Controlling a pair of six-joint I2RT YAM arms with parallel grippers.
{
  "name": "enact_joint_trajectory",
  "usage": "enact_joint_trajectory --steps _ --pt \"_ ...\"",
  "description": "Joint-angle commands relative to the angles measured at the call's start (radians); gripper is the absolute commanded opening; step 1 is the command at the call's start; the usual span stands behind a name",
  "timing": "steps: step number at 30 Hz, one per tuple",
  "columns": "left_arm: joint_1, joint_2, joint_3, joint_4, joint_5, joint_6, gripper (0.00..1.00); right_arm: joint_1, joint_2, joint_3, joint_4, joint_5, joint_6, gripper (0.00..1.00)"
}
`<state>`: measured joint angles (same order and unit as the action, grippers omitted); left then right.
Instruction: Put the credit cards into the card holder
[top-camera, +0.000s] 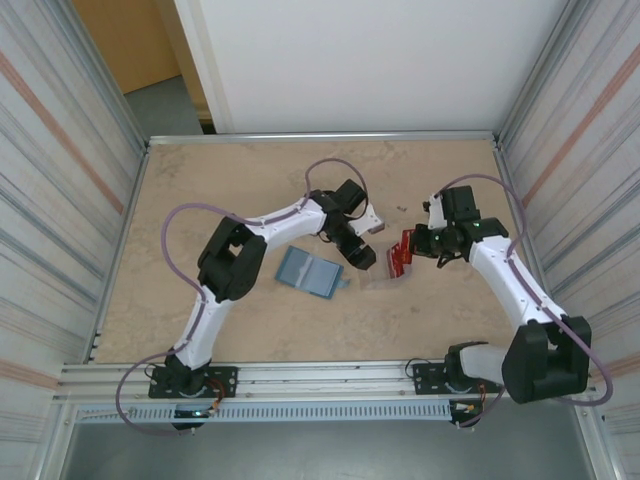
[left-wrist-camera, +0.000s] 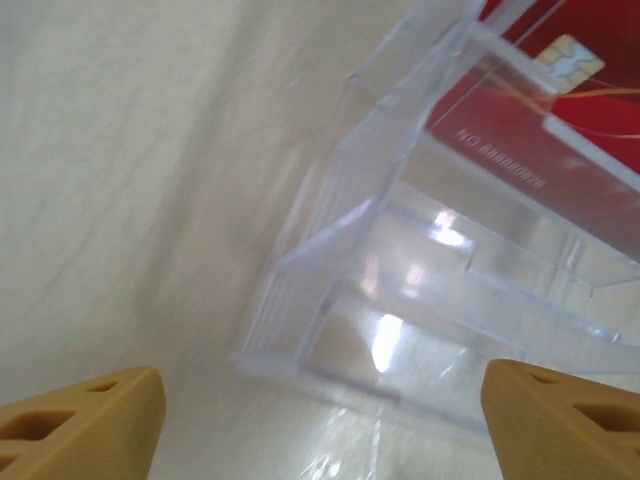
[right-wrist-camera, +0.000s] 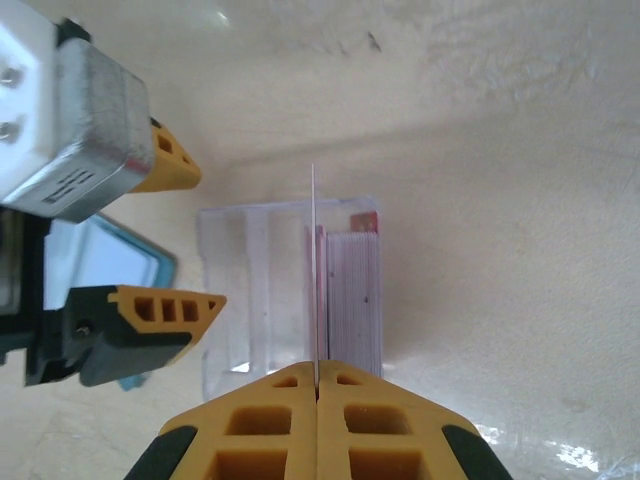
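Grip first: your right jaws are pressed flat together on one thin glossy red credit card (right-wrist-camera: 314, 250), which the right wrist view shows edge-on, standing upright above the clear transparent plastic case (right-wrist-camera: 250, 290); holding it by one end leaves the far end free to lead into a slot. The rest of the red credit cards (right-wrist-camera: 352, 300) stand packed on edge in the case's right-hand compartment, just beside the held one; I cannot tell whether the held card is fully clear of the case.

Your left jaws stand wide with nothing between them; the left wrist view looks past both tips straight at the case (left-wrist-camera: 420, 290) and the chip face of a red card (left-wrist-camera: 560, 140) inside it. That placing reads as readiness to brace the case so it does not drag along.

The flat teal-blue folding card holder (top-camera: 307, 270) lies on the beige tabletop (top-camera: 200, 200) on the left arm's side, near the case but apart from it; no card sits in it that I can see, so you are probably early in the job; the thin edge will need squaring to the pocket.
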<state>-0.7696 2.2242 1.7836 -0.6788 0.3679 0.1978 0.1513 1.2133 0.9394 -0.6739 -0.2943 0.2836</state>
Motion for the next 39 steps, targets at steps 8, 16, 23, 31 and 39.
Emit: enact_joint_trajectory --steps 8,16,23,31,39 --pt "0.117 -0.400 -0.110 -0.050 0.081 0.054 0.86 -0.007 -0.154 0.011 0.181 -0.248 0.186 0.00" --pt "0.287 -0.692 -0.391 0.091 0.435 0.000 0.77 0.084 -0.209 -0.171 0.564 -0.363 0.399 0.00" --pt "0.363 -0.786 -0.580 0.275 0.705 -0.151 0.72 0.191 -0.210 -0.313 0.990 -0.391 0.591 0.00" --pt "0.365 -0.781 -0.596 0.380 0.833 -0.243 0.66 0.324 -0.179 -0.280 1.097 -0.440 0.580 0.00" --pt "0.363 -0.771 -0.631 0.511 0.916 -0.360 0.53 0.387 -0.172 -0.272 1.089 -0.426 0.557 0.00"
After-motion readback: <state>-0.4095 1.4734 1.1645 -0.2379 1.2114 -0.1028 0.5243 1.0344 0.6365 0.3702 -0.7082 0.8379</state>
